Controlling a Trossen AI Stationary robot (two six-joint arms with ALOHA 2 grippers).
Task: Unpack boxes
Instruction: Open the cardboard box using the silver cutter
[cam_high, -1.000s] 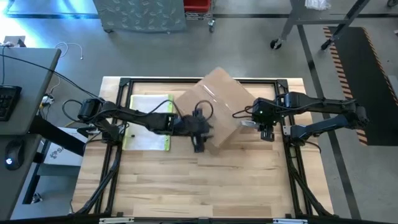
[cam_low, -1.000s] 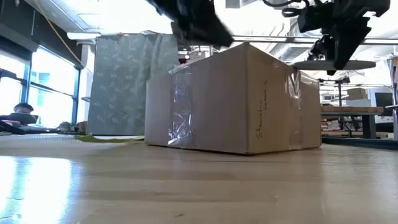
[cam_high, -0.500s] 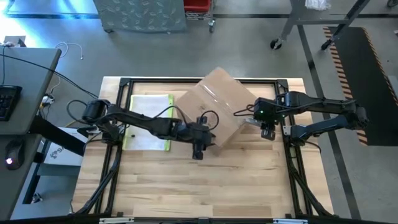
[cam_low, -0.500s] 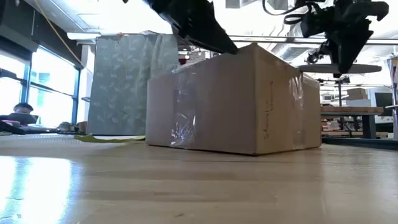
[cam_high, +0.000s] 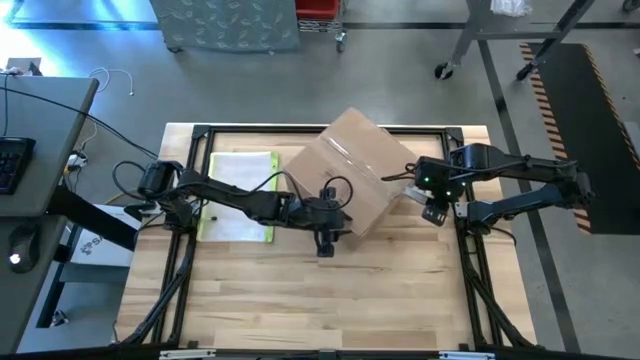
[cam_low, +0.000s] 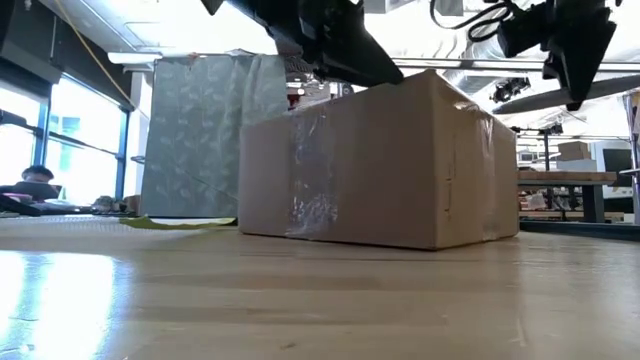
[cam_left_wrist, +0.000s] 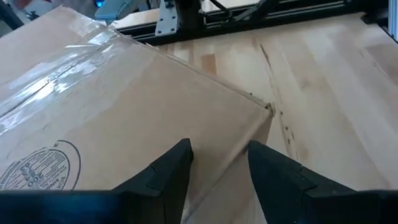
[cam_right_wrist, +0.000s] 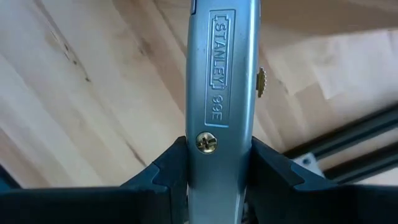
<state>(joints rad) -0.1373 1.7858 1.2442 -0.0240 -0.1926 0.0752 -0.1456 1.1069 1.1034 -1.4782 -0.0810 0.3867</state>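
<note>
The brown cardboard box (cam_high: 350, 170) stands closed and taped on its bottom, at the middle of the table toward the far side. My left gripper (cam_high: 325, 235) is open at the box's near top edge. In the left wrist view my left gripper (cam_left_wrist: 217, 168) has its two fingers to either side of that edge of the box (cam_left_wrist: 124, 112). My right gripper (cam_high: 432, 210) hangs just off the box's right corner and points down. It is shut on a grey metal utility knife (cam_right_wrist: 221, 81). My left gripper meets the box at its near top edge (cam_left_wrist: 242, 140), close to the near corner, with open fingers (cam_left_wrist: 174, 168) astride the edge. It comes slanting down from the table's left. The box stays flat on the table. The touching surfaces are hidden under the fingers. My right gripper pinches the knife's metal body (cam_right_wrist: 219, 155) between its two fingers (cam_right_wrist: 168, 168), at the screw end. The fingers point down and the knife reaches out beyond them. The knife is clear of the table and the box.
A flat clear sleeve with a yellow edge (cam_high: 240, 195) lies on the table left of the box. Black frame rails (cam_high: 200, 130) border the table. Bare wood (cam_high: 320, 300) fills the near half. A desk with a keyboard (cam_high: 15, 160) stands at the left.
My left gripper has moved down and toward the table's near edge along the box. The box has turned a little on the table, its near corner swinging toward the right. My right gripper has rolled about its own axis with the knife and shifted slightly right.
</note>
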